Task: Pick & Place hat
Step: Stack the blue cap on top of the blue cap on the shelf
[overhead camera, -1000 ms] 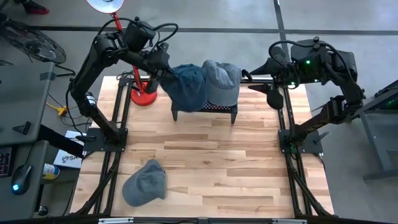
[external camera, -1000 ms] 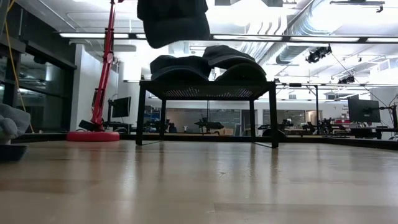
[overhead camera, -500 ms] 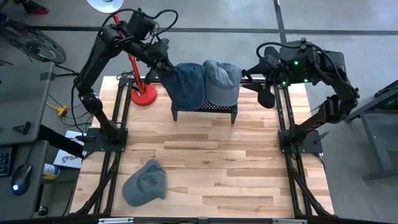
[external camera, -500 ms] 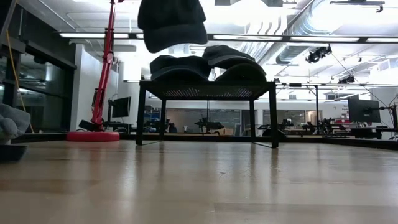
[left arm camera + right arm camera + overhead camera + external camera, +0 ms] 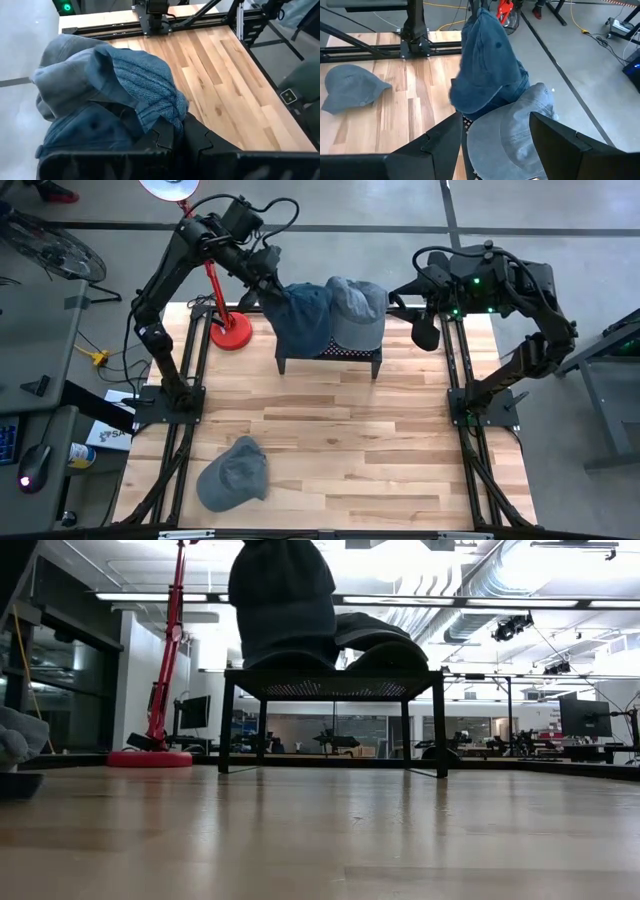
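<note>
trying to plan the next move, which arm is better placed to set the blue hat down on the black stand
Left. The left gripper is already shut on the blue hat, hanging over the black stand. The right gripper is open and empty, off beside the stand's other end.

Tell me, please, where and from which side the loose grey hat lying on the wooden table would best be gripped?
The grey hat lies crown up on the table, its brim spread at the edge. I would pinch that thin brim from above; the soft crown offers a firm hold too. The left tool is shut on the blue hat.
</note>
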Robot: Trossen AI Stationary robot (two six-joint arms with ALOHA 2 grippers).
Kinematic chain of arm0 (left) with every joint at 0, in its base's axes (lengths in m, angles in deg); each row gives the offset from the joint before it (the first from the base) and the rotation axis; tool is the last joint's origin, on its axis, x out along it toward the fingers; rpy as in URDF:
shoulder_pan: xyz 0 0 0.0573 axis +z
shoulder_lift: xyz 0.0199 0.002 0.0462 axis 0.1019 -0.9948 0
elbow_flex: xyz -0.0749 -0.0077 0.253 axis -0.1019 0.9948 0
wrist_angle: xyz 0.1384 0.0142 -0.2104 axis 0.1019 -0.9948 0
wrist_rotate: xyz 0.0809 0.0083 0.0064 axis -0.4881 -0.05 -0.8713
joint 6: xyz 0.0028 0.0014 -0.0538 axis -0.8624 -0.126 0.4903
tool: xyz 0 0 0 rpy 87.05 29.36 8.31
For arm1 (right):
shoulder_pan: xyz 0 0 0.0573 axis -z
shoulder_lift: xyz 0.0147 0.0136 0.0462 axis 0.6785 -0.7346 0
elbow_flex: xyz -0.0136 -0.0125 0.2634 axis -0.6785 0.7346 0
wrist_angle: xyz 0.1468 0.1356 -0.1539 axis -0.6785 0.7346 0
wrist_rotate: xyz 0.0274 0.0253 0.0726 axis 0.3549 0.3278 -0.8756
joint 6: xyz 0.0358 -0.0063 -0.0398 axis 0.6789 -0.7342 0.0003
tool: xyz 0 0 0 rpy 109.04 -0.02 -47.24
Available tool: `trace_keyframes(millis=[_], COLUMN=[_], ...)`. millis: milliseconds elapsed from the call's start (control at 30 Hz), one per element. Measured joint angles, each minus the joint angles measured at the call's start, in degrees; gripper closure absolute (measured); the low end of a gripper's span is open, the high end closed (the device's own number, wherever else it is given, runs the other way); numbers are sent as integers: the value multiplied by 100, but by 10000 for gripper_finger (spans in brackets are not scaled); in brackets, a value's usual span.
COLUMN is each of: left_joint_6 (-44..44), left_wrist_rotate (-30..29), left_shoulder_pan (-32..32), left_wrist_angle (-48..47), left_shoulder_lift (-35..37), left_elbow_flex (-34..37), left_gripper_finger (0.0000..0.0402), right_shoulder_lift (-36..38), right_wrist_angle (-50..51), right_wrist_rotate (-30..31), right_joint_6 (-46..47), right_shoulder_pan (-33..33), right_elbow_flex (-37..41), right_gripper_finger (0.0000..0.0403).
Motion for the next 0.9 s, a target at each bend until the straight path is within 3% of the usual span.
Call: trace_keyframes(millis=[533, 900], left_joint_6=[-112, -93], left_wrist_rotate=[-475, -1581], left_shoulder_pan=[3, 2], left_wrist_angle=[232, 812], left_shoulder_lift=[-297, -458], left_elbow_flex=[0, 0], left_gripper_finger=[400, 400], right_shoulder_lift=[0, 0], right_wrist_angle=[-201, -284], right_wrist_rotate=[199, 212], right_joint_6=[69, 180], right_shoulder_pan=[0, 0], right_elbow_flex=[0, 0], right_gripper_finger=[178, 178])
